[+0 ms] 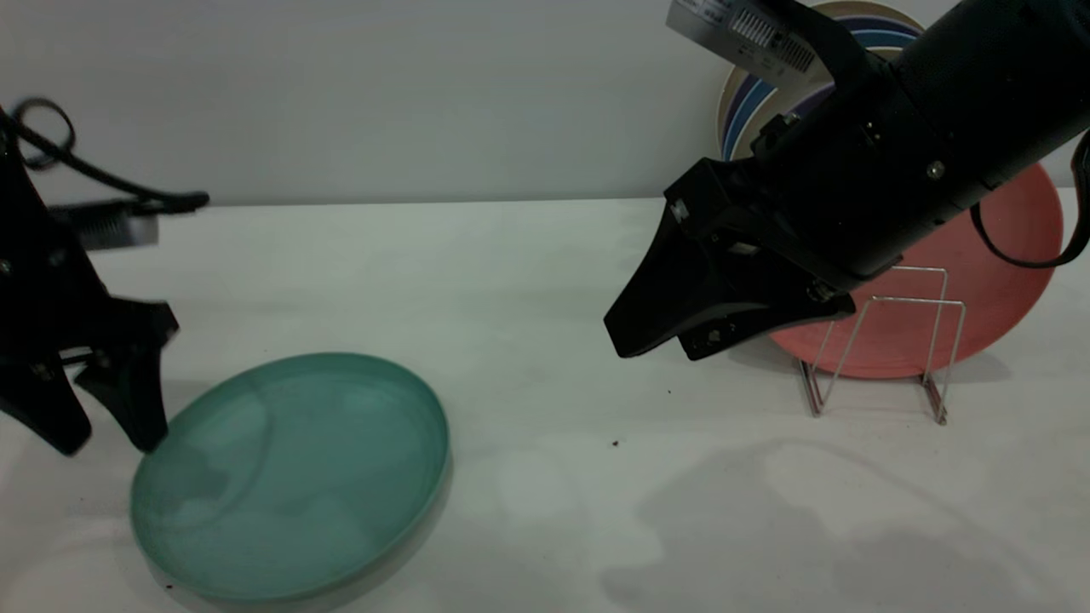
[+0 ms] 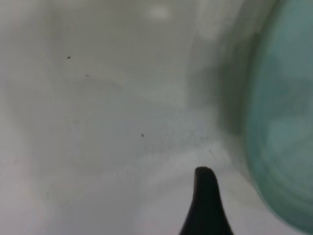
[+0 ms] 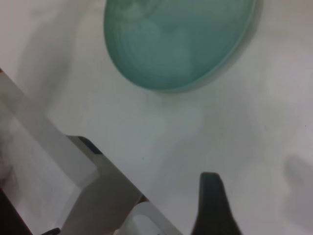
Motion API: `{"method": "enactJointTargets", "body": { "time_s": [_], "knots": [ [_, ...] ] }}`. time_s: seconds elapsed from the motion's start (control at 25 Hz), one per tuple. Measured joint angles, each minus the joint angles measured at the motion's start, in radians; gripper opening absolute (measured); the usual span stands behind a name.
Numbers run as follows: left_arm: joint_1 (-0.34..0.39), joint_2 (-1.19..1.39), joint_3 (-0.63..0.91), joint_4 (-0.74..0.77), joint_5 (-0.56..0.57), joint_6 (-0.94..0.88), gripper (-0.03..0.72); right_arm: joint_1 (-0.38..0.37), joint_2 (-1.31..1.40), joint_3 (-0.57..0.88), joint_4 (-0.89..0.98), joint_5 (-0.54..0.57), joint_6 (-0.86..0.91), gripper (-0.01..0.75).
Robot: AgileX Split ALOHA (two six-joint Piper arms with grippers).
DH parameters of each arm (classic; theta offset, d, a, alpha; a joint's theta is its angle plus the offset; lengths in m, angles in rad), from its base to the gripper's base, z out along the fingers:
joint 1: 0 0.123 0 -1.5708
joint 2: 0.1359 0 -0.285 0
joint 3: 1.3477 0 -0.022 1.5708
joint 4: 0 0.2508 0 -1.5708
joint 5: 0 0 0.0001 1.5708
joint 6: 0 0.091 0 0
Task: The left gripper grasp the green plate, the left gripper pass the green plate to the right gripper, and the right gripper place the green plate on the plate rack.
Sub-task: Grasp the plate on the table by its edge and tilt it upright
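Observation:
The green plate (image 1: pixel 289 477) lies flat on the white table at the front left. My left gripper (image 1: pixel 106 438) hangs at the plate's left side, low over the table and open. One jaw tip is right at the plate's left rim and the other is off the plate. The left wrist view shows one fingertip (image 2: pixel 205 196) beside the plate's rim (image 2: pixel 288 122). My right gripper (image 1: pixel 660 347) is open and empty, held in the air in front of the plate rack (image 1: pixel 886 340). The right wrist view shows one fingertip (image 3: pixel 211 200) and the plate (image 3: pixel 176 39) farther off.
A salmon-pink plate (image 1: pixel 988 272) stands leaning in the rack at the back right. Blue-striped plates (image 1: pixel 758 94) stand behind the right arm against the wall. The table's edge (image 3: pixel 63 156) shows in the right wrist view.

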Motion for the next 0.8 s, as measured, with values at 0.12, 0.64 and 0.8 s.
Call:
{"method": "enactJointTargets", "body": {
  "time_s": [0.12,0.64,0.8],
  "knots": [
    [0.000,0.042,-0.001,-0.003,-0.034,0.000,0.581,0.000,0.001,0.000,0.001,0.000,0.000,0.529],
    [0.000,0.139,-0.009,-0.137,-0.110,-0.001,0.482,0.000,0.002,0.000,0.025,-0.023,0.000,0.529],
    [0.000,0.149,-0.011,-0.142,-0.110,0.000,0.360,0.000,0.009,0.000,0.063,-0.026,0.007,0.529]
  ]
}}
